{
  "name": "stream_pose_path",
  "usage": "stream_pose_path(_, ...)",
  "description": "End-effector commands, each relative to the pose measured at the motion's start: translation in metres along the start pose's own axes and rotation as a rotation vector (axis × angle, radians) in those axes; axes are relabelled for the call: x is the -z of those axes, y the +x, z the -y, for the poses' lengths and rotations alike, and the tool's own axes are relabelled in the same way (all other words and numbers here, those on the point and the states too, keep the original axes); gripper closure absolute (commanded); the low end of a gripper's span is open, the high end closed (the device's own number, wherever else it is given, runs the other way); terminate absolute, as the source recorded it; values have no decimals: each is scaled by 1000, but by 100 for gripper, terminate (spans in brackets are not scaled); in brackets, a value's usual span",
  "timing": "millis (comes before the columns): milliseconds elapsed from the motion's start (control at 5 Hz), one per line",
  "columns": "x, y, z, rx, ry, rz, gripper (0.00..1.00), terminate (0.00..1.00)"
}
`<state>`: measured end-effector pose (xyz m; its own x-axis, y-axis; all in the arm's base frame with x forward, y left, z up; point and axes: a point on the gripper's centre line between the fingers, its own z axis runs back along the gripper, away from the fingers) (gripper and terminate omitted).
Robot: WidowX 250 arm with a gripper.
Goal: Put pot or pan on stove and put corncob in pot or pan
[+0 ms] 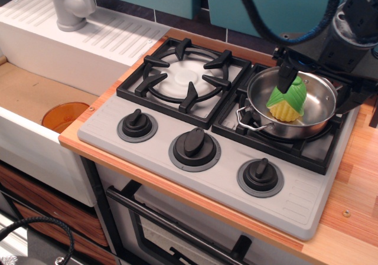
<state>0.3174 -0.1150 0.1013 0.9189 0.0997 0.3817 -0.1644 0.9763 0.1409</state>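
Observation:
The shiny steel pot stands on the right burner of the grey stove. The corncob, yellow kernels in green husk, lies inside the pot on its left side, husk end up and tilted. My gripper hangs just above the pot with its jaws spread wide. Its left finger stands right next to the top of the corncob; I cannot tell if it touches. The right finger is over the pot's right rim. The gripper holds nothing.
The left burner is bare, with three black knobs along the stove's front. A white sink with a grey tap lies to the left, with an orange dish in the basin. The wooden counter runs on the right.

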Motion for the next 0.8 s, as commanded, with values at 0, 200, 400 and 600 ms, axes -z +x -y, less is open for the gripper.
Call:
stream_pose_path(0,-15,29,-24,9,-83,71,0,0)
stream_pose_path(200,-14,34,-43,31,-105,79,0,0)
stream_pose_path(400,-10,38,-57,53,-111,79,0,0)
stream_pose_path(600,-5,39,-68,95,-127,104,0,0)
